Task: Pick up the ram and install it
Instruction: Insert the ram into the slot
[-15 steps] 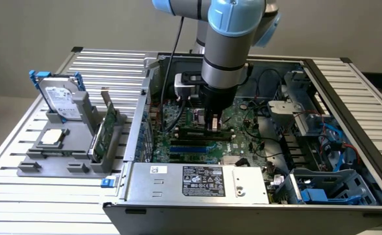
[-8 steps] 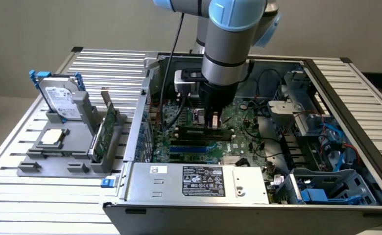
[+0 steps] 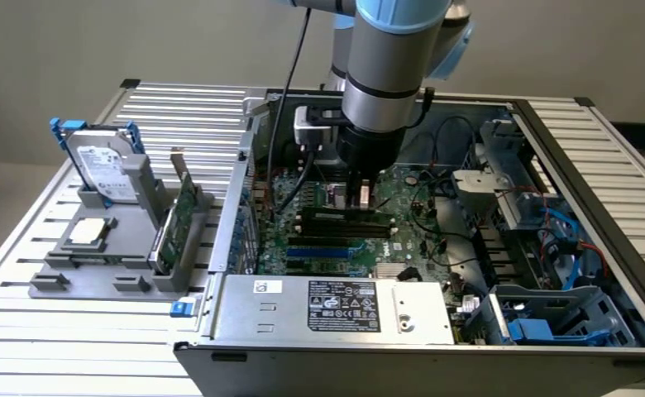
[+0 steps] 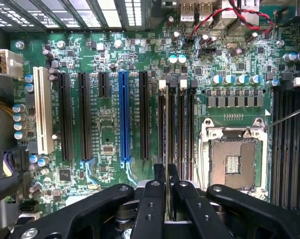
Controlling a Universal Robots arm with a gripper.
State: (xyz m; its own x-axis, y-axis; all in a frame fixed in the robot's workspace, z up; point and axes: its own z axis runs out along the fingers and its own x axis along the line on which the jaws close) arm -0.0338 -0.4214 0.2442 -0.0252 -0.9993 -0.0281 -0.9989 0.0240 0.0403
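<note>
My gripper point(image 3: 361, 197) hangs straight down inside the open computer case, just above the black memory slots point(image 3: 345, 219) on the motherboard. In the wrist view its two black fingers point(image 4: 159, 174) stand close together with a thin strip between them. That strip is the ram point(image 4: 165, 204) seen edge-on, and the gripper point(image 4: 166, 169) is shut on it. The ram lines up with the leftmost of the memory slots point(image 4: 162, 124), whose white latch point(image 4: 162, 84) shows at the far end. How far the ram's lower edge is from the slot cannot be told.
Beside the slots lie the open CPU socket point(image 4: 234, 162) and a blue expansion slot point(image 4: 123, 117). A grey fixture point(image 3: 102, 273) on the exterior view's left holds a hard drive point(image 3: 107, 169), a bracketed green card point(image 3: 179, 219) and a processor point(image 3: 88, 231). The power supply point(image 3: 334, 306) bounds the case's front.
</note>
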